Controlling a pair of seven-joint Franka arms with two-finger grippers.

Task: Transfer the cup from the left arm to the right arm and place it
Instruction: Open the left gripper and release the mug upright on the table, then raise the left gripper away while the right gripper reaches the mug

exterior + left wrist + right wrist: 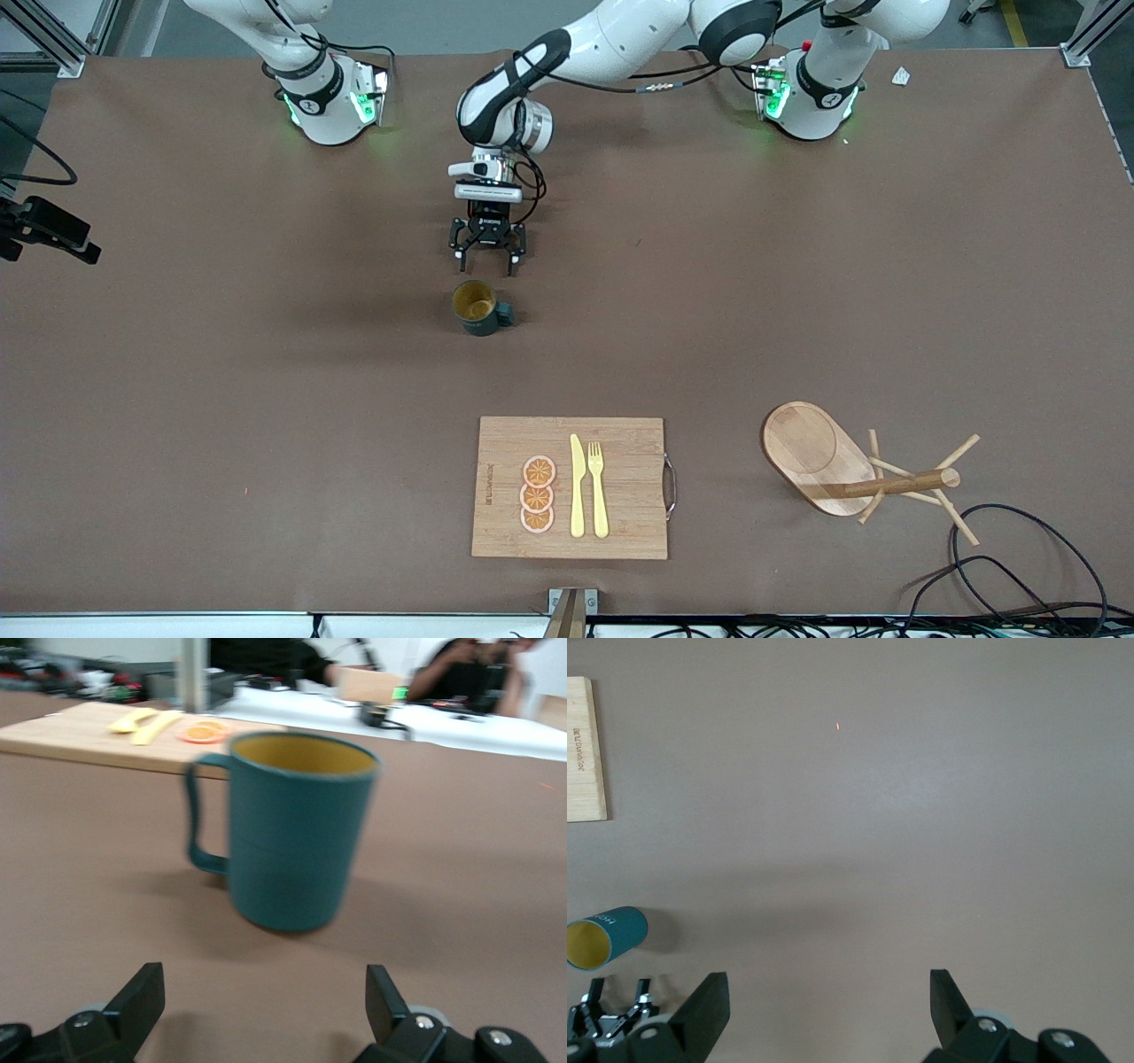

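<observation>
Left gripper (485,263) sits low by the table, fingers spread wide and holding nothing, with the teal cup (478,308) upright just in front of it, untouched. The cup stands mid-table, handle toward the robot's left, farther from the front camera than the cutting board (505,443). Right gripper (824,1005) waits, fingers apart and empty, over bare table.

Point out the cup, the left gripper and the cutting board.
cup (478,310), front view, on its teal outer wall.
left gripper (486,263), front view, midway between its open fingertips.
cutting board (633,478), front view, on bare wood beside the fork.
</observation>
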